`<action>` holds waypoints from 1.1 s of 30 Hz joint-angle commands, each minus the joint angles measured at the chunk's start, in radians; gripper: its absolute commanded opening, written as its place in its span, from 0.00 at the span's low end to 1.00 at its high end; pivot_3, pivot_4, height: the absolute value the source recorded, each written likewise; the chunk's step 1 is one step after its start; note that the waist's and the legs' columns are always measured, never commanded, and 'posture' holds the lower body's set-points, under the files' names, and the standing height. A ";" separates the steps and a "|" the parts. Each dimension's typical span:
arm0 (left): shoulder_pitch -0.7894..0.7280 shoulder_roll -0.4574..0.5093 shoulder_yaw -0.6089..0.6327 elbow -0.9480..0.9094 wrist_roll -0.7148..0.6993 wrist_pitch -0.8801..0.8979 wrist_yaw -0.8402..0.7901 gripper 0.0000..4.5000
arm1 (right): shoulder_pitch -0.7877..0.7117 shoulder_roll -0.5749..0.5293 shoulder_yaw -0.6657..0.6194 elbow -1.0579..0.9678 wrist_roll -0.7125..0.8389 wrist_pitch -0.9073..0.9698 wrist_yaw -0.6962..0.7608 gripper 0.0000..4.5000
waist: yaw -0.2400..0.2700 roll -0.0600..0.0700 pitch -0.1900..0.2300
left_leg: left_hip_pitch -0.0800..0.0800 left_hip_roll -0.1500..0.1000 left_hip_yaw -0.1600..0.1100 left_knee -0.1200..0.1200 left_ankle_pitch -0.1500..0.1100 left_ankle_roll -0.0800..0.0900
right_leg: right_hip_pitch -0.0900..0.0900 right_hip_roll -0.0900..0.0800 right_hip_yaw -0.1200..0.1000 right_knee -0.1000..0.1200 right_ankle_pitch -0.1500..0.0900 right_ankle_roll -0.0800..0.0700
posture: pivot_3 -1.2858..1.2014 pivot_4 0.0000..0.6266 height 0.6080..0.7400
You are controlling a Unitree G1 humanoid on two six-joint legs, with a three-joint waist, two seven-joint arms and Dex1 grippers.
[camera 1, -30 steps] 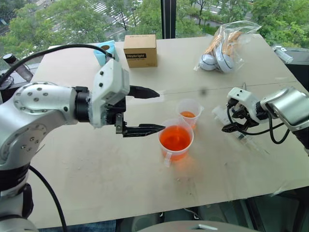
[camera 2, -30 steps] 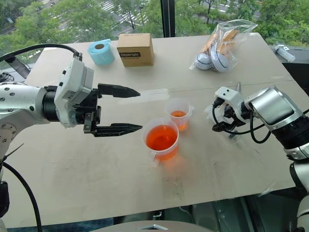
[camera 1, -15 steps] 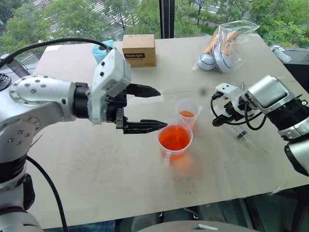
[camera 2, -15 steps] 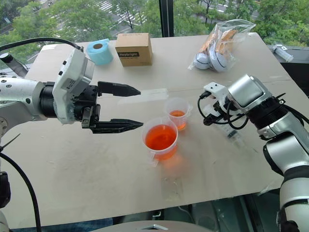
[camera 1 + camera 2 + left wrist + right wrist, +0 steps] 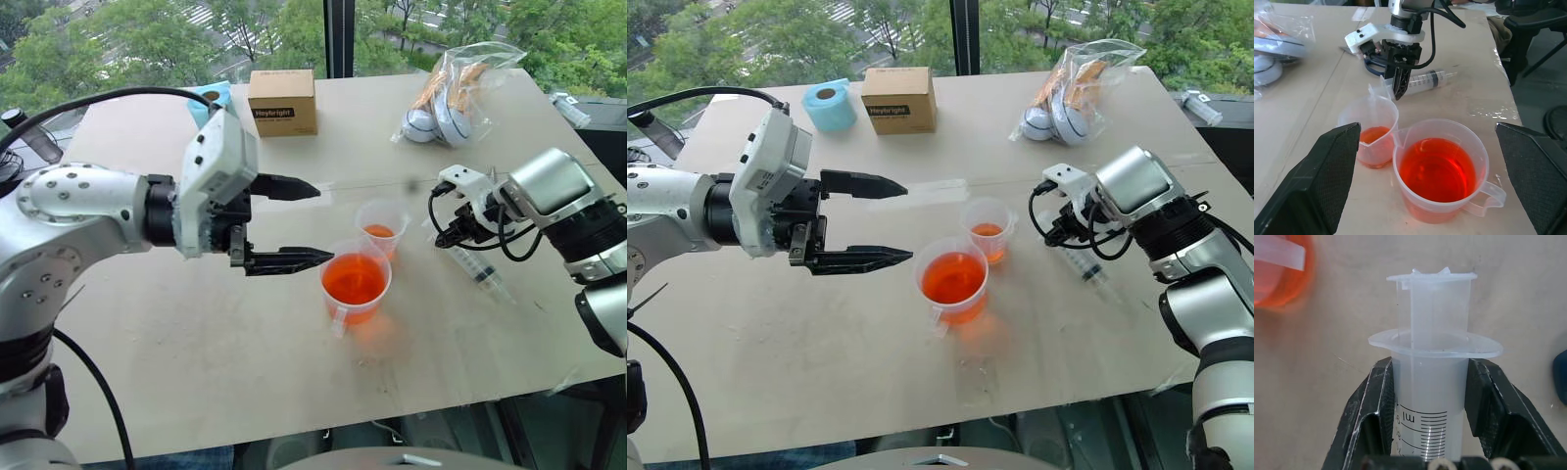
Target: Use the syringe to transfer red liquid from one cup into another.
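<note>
The syringe (image 5: 479,273) lies slanted at the table's right, its tip low and pointing away from the cups. My right gripper (image 5: 454,233) is shut on its plunger end; in the right wrist view the black fingers (image 5: 1371,401) clamp the marked barrel (image 5: 1432,396) just under the flange. The wide handled cup (image 5: 356,284) holds plenty of red liquid (image 5: 1437,169). Behind it and almost touching stands the smaller cup (image 5: 380,226) with a little red liquid at its bottom. My left gripper (image 5: 319,223) hovers open just left of both cups, with nothing between its fingers.
At the table's far edge, by the window, stand a cardboard box (image 5: 284,101) and a blue tape roll (image 5: 830,104). A clear plastic bag (image 5: 456,93) with round items lies at the back right. Bare tabletop stretches in front of the cups.
My right gripper has closed on the syringe's plunger end and shifted a little toward the cups. The left arm stays where it was, still open.
</note>
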 commanded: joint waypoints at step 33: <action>-0.225 -0.151 0.079 0.303 -0.027 -0.084 -0.201 1.00 | 0.479 0.542 -0.737 -0.787 0.612 -0.428 -0.153 0.34 | -0.010 -0.003 -0.001 | 0.001 0.000 -0.002 0.005 0.001 -0.002 | 0.000 0.000 -0.004 0.014 0.000 0.000 | 0.52 0.24 1.00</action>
